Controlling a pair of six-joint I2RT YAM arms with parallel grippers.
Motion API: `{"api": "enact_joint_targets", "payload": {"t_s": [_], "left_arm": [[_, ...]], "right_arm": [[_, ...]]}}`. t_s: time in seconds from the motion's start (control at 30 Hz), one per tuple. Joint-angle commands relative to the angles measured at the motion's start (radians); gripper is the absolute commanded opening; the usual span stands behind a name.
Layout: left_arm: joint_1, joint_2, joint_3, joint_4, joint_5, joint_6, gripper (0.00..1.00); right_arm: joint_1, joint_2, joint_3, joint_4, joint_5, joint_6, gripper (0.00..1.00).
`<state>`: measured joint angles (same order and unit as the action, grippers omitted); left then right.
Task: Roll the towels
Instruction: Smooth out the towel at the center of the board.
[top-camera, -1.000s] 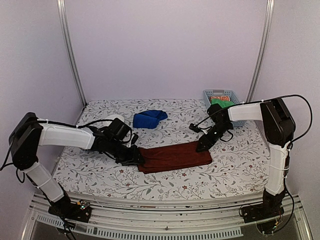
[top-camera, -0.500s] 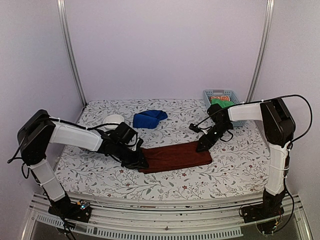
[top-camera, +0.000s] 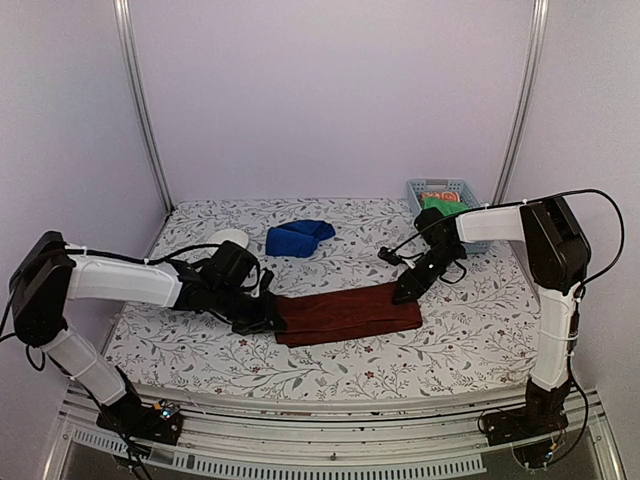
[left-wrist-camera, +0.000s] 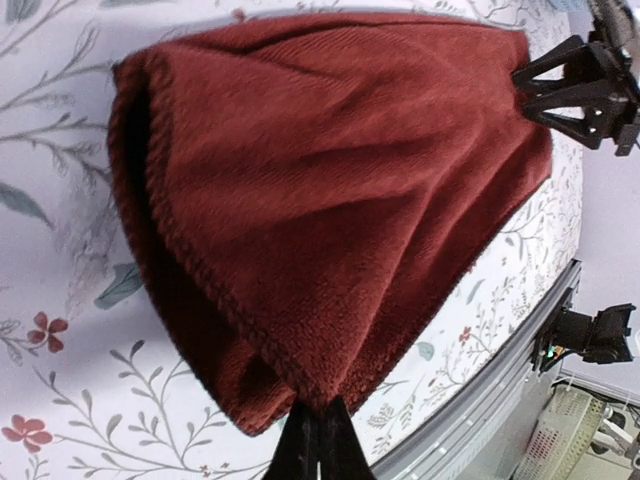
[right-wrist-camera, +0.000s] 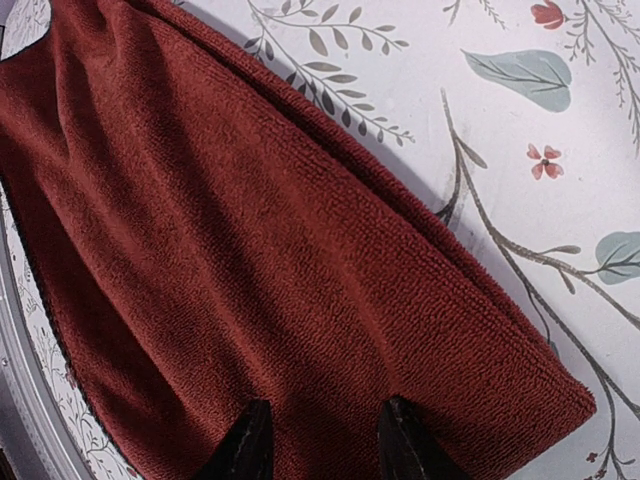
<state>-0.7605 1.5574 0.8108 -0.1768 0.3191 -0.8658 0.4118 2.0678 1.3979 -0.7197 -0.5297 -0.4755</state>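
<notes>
From above, the brick-red towel (top-camera: 345, 313) lies flat across the middle of the tabletop (top-camera: 480, 340), nearer its front edge. The blue towel (top-camera: 298, 238) sits bunched toward the far edge. The left gripper (top-camera: 272, 318) has just closed — a second ago its jaws stood apart. Its wrist view shows them pinched on the towel's left hem, so rolling can likely begin. The right gripper (top-camera: 403, 293), in its own view, stands half open — tips resting on the towel's right end, clasping nothing.
</notes>
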Motion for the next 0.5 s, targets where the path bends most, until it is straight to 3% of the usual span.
{"api": "enact_joint_targets", "payload": {"t_s": [0.0,0.13,0.33,0.47], "left_arm": [[-0.011,0.011,-0.069,-0.003,0.016,-0.035,0.00],[-0.011,0.041,-0.077,0.017,0.052,-0.029,0.01],[-0.001,-0.008,0.013,-0.152,-0.062,0.059,0.30],[0.044,-0.033,0.051,-0.205,-0.147,0.117,0.35]], "right_arm": [[0.000,0.019,-0.016,-0.045,0.030,0.002,0.38],[0.000,0.026,-0.014,-0.050,0.025,0.002,0.38],[-0.001,0.013,-0.013,-0.057,0.018,-0.003,0.38],[0.000,0.007,-0.012,-0.062,0.025,-0.005,0.38]]}}
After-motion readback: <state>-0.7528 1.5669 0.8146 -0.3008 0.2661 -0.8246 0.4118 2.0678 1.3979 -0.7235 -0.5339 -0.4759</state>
